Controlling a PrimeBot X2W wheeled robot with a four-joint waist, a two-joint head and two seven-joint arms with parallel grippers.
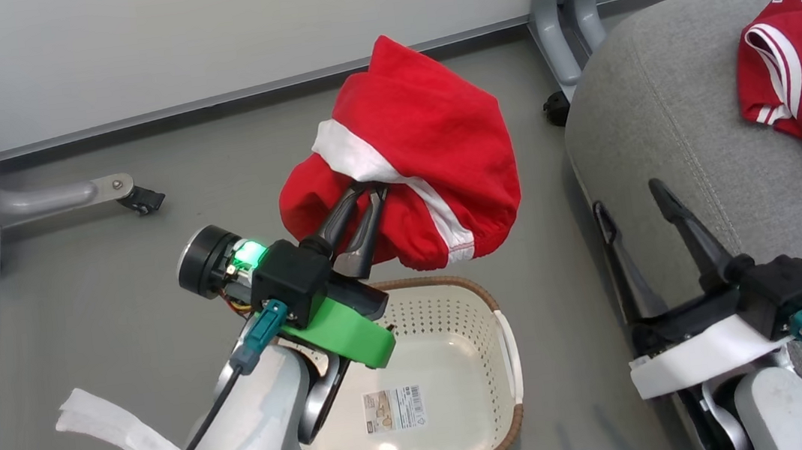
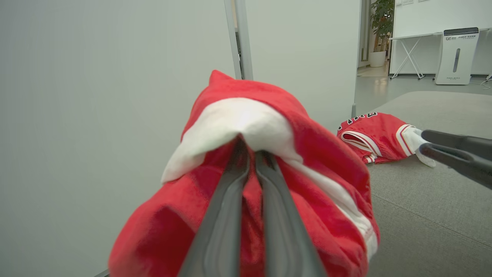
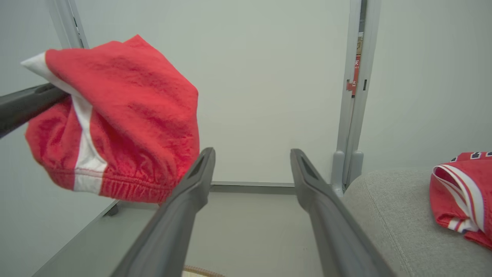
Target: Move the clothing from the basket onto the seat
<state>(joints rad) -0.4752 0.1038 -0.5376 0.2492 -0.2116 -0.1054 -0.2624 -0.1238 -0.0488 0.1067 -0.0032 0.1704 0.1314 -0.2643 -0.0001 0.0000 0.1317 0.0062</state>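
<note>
The left gripper [image 1: 366, 193] is clamped together on red shorts [image 1: 428, 131], lifted clear of the basket [image 1: 505, 334], with its fingertips buried in the folds. Its arm hides the basket's far-left corner. The right gripper [image 1: 628, 196], fingers apart and empty, hovers by the seat [image 1: 660, 112] edge. A red jersey [image 1: 798, 66] lies on the seat, cut off at the frame, its lettering unreadable.
</note>
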